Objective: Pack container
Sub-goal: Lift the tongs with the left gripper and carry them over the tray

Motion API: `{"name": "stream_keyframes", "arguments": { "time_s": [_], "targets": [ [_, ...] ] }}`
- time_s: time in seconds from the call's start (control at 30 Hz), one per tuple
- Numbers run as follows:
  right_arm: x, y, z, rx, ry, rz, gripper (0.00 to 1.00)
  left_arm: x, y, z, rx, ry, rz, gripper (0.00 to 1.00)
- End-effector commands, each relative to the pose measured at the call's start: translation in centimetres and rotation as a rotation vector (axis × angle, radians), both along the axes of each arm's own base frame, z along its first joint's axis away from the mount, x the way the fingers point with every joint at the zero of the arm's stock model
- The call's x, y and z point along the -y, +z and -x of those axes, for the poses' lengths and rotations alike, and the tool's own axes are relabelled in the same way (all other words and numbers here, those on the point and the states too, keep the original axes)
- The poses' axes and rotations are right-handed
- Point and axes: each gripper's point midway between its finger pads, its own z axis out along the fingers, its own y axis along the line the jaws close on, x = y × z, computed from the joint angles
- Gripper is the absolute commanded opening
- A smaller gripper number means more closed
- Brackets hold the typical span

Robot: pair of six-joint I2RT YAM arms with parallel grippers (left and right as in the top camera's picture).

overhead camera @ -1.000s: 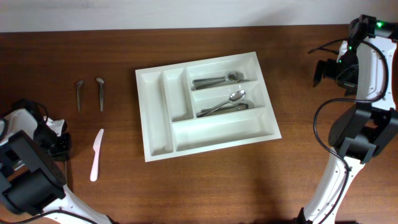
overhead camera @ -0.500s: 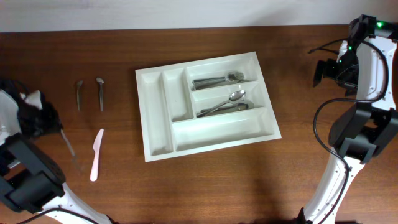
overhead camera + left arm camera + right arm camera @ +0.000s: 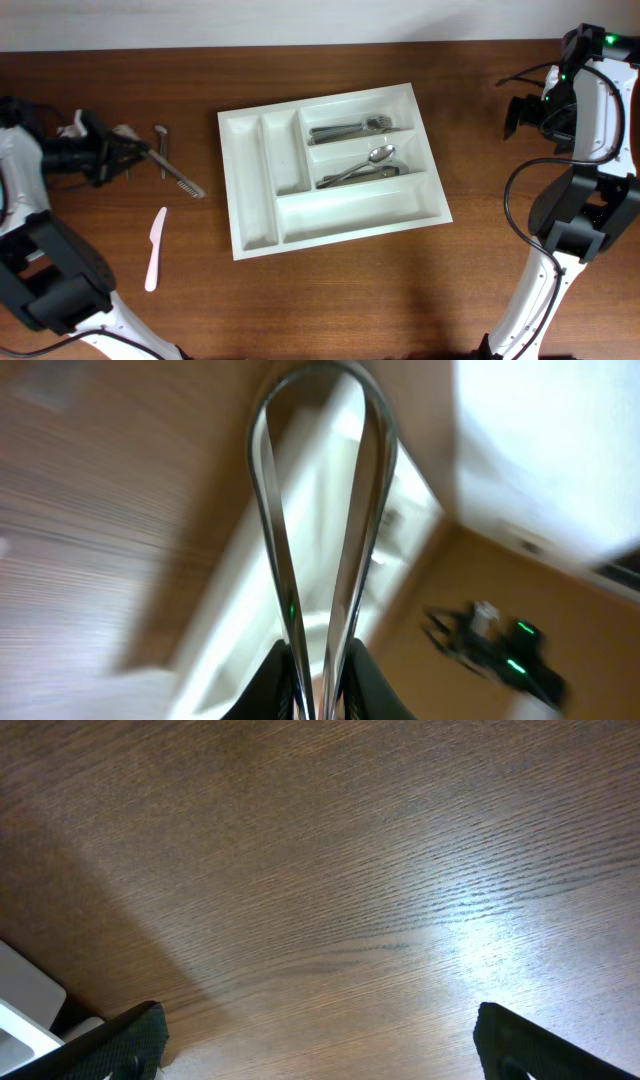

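At the left tool point(image 3: 133, 150), the clamped utensil point(image 3: 182, 182) looks sharp.

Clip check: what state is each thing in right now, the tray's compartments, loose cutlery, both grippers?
Container: flat on table; forks in top long compartment, spoons in middle one, other three empty.
Left gripper: shut on metal utensil, held by one end.
Right gripper: open, holding nothing.
Plastic knife: lying loose on table.
Small spoon: lying loose by left gripper.

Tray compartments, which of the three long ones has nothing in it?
The widest one, lowest in the overhead view of the tray; the two long ones above it hold metal cutlery.
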Motion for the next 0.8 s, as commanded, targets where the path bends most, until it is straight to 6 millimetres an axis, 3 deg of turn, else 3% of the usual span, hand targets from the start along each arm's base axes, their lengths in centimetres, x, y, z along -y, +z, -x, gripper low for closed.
{"name": "stream_keyframes", "arguments": {
  "time_s": [0.0,0.27,0.47,0.77],
  "targets": [
    [-0.3,0.1,-0.1,0.005,0.011,-0.007,0.99,4.6,3.0,-1.2,0.006,-0.016,0.215,0.02],
    [-0.3,0.1,-0.1,0.005,0.011,-0.007,0.99,14.3,3.3,-0.3,-0.198,-0.133,0.298,0.02],
    [-0.3,0.1,-0.1,0.005,0.011,-0.007,0.99,19.9,3.1,1.0,-0.41,-0.137,0.319,0.02],
    [-0.3,0.1,-0.1,0.004,0.011,-0.008,0.99,21.9,-1.4,2.7,-0.601,-0.044,0.009,0.02]
  ]
}}
